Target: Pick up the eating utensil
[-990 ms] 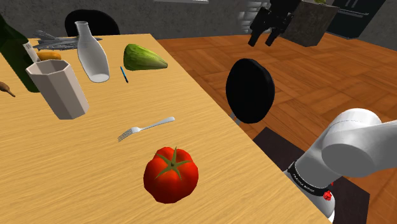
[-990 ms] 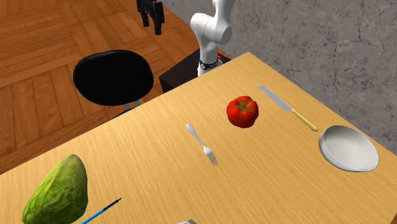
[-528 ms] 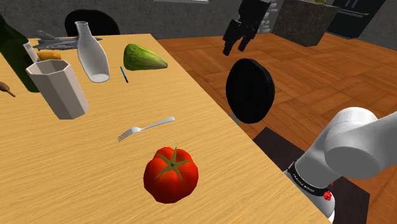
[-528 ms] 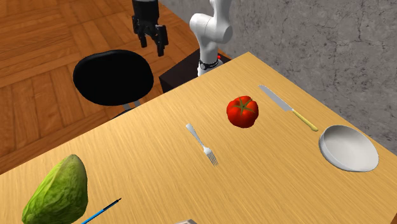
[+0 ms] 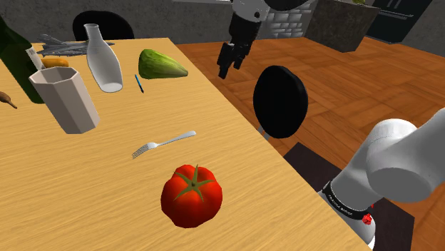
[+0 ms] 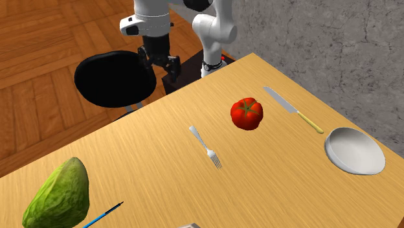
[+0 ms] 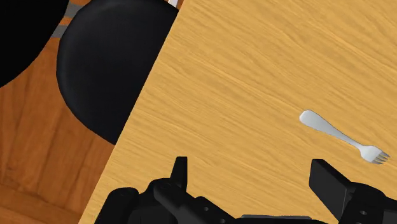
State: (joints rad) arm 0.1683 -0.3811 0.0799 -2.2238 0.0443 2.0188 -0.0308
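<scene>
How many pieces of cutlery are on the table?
2 clear: fork mid-table beside the tomato; knife between tomato and bowl. A grey pile near the white vase may hold more.

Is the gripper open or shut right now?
Open. The gripper shows its fingers standing well apart in the wrist view, clasping nothing.

Arm (image 5: pixel 399 167): white elbow link sits big at lower right of shoulder view, upper part runs off the right edge. Wrist (image 5: pixel 249 8) comes in at top centre, white. Gripper (image 5: pixel 228 68) black, hangs below wrist, pointing down & slightly left. Fingers (image 7: pixel 331 181) stand wide apart at bottom of wrist view, nothing btwn them. In 2nd ext view gripper (image 6: pixel 162 67) is upper centre-left, arm's upright base links just to its right.
</scene>
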